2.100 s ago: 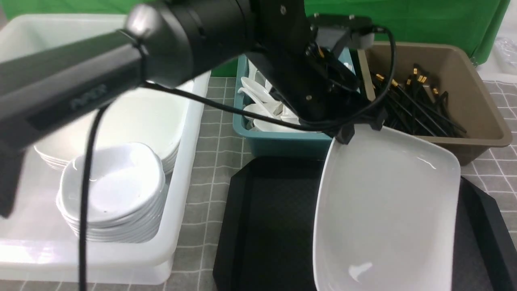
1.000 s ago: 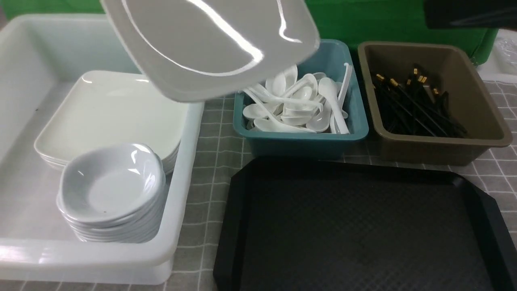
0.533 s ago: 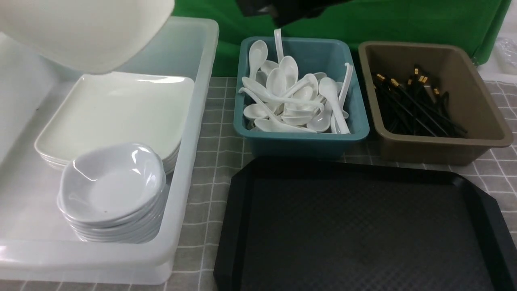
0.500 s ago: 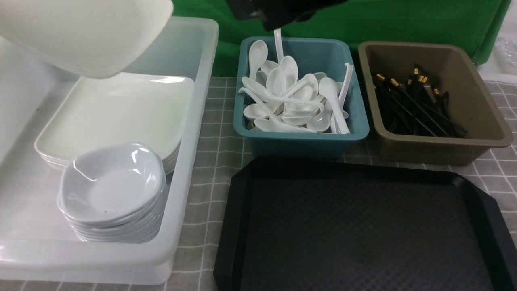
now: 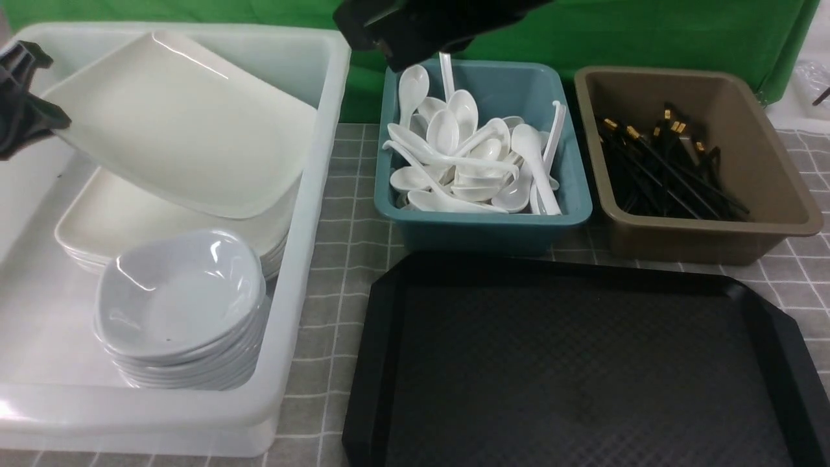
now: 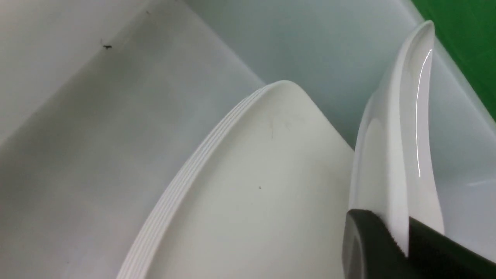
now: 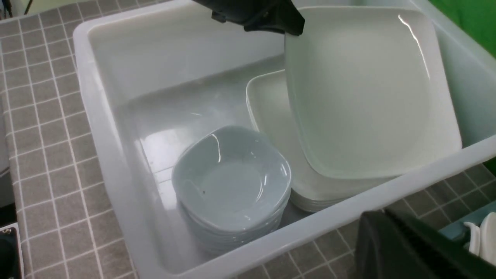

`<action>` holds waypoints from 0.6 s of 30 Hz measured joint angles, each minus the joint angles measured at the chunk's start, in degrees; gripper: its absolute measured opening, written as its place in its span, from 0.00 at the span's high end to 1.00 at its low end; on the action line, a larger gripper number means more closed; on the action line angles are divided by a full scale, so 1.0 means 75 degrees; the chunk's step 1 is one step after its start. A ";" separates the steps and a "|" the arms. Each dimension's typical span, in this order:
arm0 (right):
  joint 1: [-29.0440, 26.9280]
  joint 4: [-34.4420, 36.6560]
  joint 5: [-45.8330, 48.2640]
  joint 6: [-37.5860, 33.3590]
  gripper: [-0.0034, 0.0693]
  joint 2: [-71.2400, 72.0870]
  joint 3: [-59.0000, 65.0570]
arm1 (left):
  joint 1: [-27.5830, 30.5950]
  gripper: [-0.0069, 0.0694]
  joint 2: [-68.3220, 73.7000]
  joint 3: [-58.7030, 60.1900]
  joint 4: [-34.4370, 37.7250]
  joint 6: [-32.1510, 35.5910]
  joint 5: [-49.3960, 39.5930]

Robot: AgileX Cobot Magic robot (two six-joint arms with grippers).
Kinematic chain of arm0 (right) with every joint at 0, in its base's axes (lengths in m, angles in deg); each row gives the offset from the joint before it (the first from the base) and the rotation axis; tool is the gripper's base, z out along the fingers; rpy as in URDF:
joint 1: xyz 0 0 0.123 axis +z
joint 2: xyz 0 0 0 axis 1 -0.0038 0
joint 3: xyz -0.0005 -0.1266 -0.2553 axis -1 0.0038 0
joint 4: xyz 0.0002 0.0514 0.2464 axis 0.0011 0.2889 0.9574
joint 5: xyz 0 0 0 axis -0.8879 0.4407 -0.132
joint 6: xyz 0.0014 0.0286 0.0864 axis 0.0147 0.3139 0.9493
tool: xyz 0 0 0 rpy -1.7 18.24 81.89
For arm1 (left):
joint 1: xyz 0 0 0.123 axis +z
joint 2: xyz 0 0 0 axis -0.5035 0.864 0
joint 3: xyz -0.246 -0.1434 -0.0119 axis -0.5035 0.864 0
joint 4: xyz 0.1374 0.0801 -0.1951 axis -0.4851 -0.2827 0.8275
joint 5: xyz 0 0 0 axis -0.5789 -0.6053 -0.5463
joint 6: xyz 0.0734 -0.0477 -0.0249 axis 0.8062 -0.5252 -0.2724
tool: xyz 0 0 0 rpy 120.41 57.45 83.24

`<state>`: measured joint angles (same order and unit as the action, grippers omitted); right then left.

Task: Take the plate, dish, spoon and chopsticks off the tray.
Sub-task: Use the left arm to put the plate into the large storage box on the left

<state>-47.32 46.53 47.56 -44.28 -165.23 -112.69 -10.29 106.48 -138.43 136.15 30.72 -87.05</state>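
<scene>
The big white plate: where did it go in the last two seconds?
The left gripper carried the plate off the tray, leftward, and now holds it tilted over the plate stack in the white bin. The dish stack, teal bin and brown bin stayed put.

One tray (image 5: 570, 370); a white bin (image 5: 301, 272), teal bin (image 5: 480, 233) and brown bin (image 5: 707, 243); one tilted plate (image 5: 181, 143); several stacked plates (image 5: 91, 224); several dishes (image 5: 181, 305); over a dozen spoons (image 5: 467, 162); chopsticks (image 5: 674, 175) too tangled to count.
</scene>
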 joint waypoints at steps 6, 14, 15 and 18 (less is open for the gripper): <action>0.0000 -0.0006 0.0053 0.0000 0.92 0.0000 0.0000 | 0.0000 0.84 0.0010 0.0000 -0.1631 -0.0935 -0.0158; 0.0000 -0.0006 0.0053 0.0172 0.92 0.0000 0.0000 | -0.0014 0.51 0.0010 -0.0007 -0.4063 -0.2543 -0.0745; 0.0000 -0.0006 0.0061 0.0172 0.92 0.0000 0.0000 | -0.0014 0.46 0.0010 -0.0013 -0.4259 -0.2697 -0.0767; 0.0000 -0.0006 0.0149 0.0223 0.92 0.0000 0.0000 | -0.0014 0.31 -0.0051 -0.0015 -0.5092 -0.3144 -0.0842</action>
<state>-47.32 46.49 48.68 -42.60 -165.23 -112.69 -10.40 106.09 -138.55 97.96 7.15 -93.37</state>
